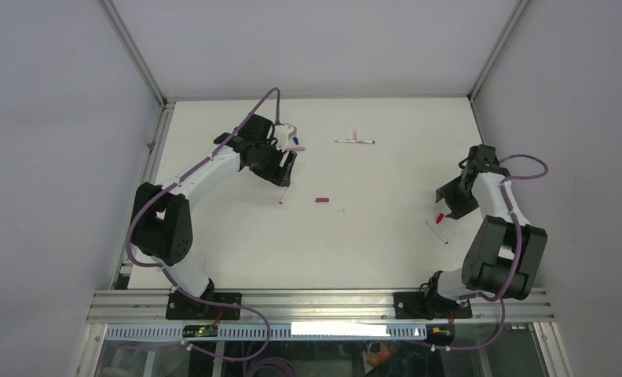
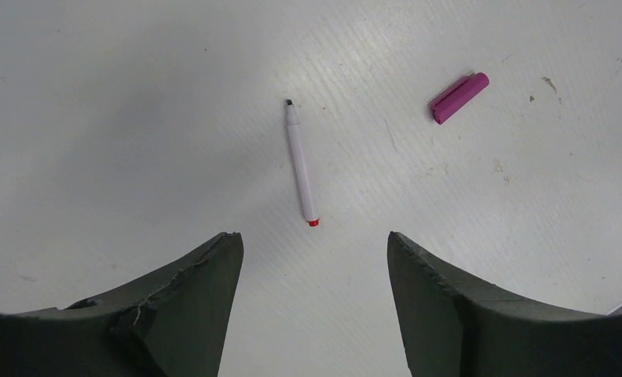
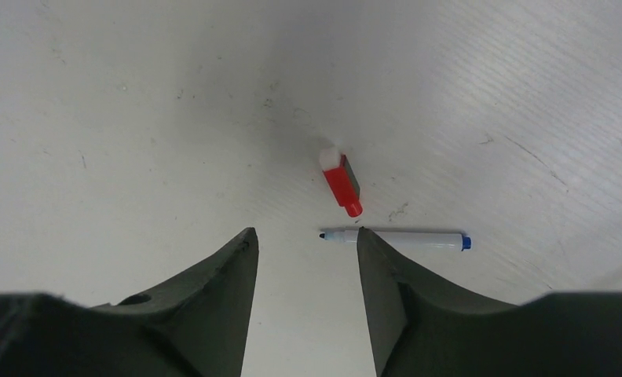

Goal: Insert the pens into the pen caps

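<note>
Shows the left gripper (image 2: 314, 243) wide open and empty above a white pen (image 2: 301, 162) with a red end, a magenta cap (image 2: 459, 97) lying apart from it. Shows the right gripper (image 3: 306, 236) likewise parted and empty, near a red cap (image 3: 342, 185) and a blue-ended pen (image 3: 394, 238) (just beside one fingertip). Probably light, stiff, slick and apt to roll; best pinched mid-barrel, leaving the tip free

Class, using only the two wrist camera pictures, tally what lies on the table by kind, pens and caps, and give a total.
Pens: 2 (red-ended pen, blue-ended pen)
Caps: 2 (magenta cap, red cap)
Total: 4
</note>
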Controlling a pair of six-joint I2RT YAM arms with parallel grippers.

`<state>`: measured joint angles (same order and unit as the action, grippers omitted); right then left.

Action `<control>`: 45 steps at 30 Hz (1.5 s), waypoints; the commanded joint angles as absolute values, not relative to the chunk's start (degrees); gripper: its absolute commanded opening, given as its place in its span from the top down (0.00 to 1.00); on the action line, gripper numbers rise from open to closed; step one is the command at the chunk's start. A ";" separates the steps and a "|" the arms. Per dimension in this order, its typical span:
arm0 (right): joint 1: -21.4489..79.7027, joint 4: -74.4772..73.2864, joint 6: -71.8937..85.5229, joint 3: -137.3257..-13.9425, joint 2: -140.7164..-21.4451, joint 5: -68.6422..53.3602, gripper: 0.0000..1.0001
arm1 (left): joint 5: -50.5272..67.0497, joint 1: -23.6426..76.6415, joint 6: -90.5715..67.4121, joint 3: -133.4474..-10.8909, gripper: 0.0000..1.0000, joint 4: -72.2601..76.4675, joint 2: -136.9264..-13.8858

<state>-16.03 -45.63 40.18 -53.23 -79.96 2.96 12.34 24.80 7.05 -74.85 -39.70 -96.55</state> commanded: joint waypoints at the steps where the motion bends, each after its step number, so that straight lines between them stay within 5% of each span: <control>1: -16.41 -43.86 39.79 -53.19 -82.43 5.43 0.48 | 14.26 25.14 5.71 -78.06 0.31 -41.16 -96.59; 12: -16.43 -39.03 39.46 -50.71 -86.82 7.81 0.62 | 14.50 25.14 5.98 -79.12 0.31 -42.10 -98.11; 22: -16.44 -36.73 38.93 -48.62 -88.74 8.94 0.63 | 14.41 25.14 6.06 -78.88 0.31 -42.83 -99.10; 26: -16.37 -35.76 38.85 -47.77 -89.32 9.12 0.78 | 15.03 25.14 5.98 -78.86 0.31 -42.97 -99.75; 29: -16.39 -35.24 38.92 -47.26 -89.53 8.90 1.00 | 15.24 25.14 6.05 -78.68 0.31 -42.95 -100.42; 39: -16.43 -33.34 39.09 -46.72 -88.76 5.77 1.00 | 16.64 25.90 5.65 -78.02 0.38 -42.92 -103.78; 45: -16.43 -32.61 38.80 -45.94 -86.36 4.36 1.00 | 6.76 28.82 5.31 -78.24 0.48 -42.69 -107.32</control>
<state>-16.12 -34.15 38.79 -47.88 -87.07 6.20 13.06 26.68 6.61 -76.79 -42.76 -105.54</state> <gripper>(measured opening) 0.054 0.546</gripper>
